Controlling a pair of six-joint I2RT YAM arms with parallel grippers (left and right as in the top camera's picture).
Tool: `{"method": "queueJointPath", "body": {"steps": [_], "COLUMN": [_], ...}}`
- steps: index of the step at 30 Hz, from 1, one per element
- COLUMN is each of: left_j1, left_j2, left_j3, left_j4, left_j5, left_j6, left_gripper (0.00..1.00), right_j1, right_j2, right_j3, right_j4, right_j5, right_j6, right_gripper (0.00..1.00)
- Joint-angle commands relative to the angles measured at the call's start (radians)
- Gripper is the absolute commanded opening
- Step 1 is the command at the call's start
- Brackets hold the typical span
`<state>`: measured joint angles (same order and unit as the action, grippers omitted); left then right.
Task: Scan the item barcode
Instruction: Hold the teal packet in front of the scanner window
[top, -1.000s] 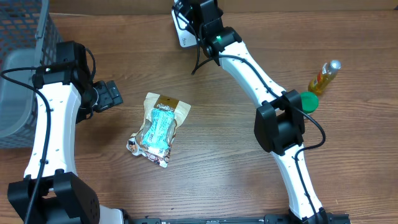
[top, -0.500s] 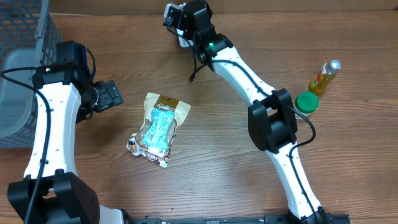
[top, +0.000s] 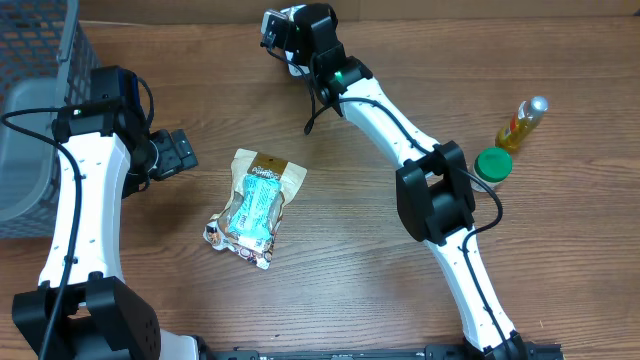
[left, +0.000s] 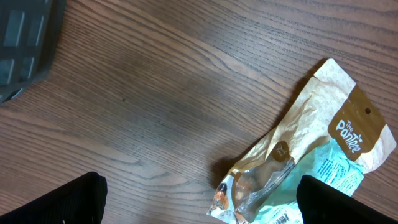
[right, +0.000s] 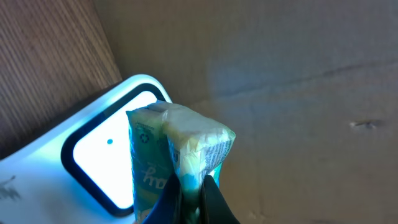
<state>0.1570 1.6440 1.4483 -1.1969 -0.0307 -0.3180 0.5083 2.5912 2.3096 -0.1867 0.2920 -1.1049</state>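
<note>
Green-white packet (right: 177, 149), clamped in the right fingers (right: 219, 208), has been carried left over the lit scanner (right: 93, 152); scanning is judged underway. The left fingers (left: 62, 205) are held apart.

Wood-grain table (top: 350, 250) backed by a brown cardboard wall (right: 280, 62).

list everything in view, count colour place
snack pouch: 1, tan and teal, table centre
small packet: 1, green and white, in right claw at scanner window
scanner: 1, white, far edge
bottle: 1, yellow, right side
lid: 1, green, beside bottle
basket: 1, grey, far left
table: 1, brown wood, under all
left claw: 1, black, open beside pouch
right claw: 1, black, shut on small packet
</note>
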Motion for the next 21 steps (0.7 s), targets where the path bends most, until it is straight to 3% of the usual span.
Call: {"method": "queueJointPath", "body": {"steps": [1, 6, 21], "left_j1": [0.000, 0.000, 0.000], "left_j2": [0.003, 0.003, 0.003], "left_j3": [0.005, 0.005, 0.005], "left_j4": [0.000, 0.001, 0.000], "left_j5": [-0.002, -0.002, -0.002], "left_j6": [0.000, 0.000, 0.000], "left_gripper": [1.00, 1.00, 1.00], "right_j1": [0.001, 0.000, -0.025], "right_j2": [0.020, 0.020, 0.020], "right_j3": [0.007, 0.007, 0.007], "right_j4": [0.062, 0.101, 0.012], "right_j5": [-0.005, -0.005, -0.103], "right_j6": [-0.004, -0.004, 0.002], "right_gripper": [0.04, 0.04, 0.04]}}
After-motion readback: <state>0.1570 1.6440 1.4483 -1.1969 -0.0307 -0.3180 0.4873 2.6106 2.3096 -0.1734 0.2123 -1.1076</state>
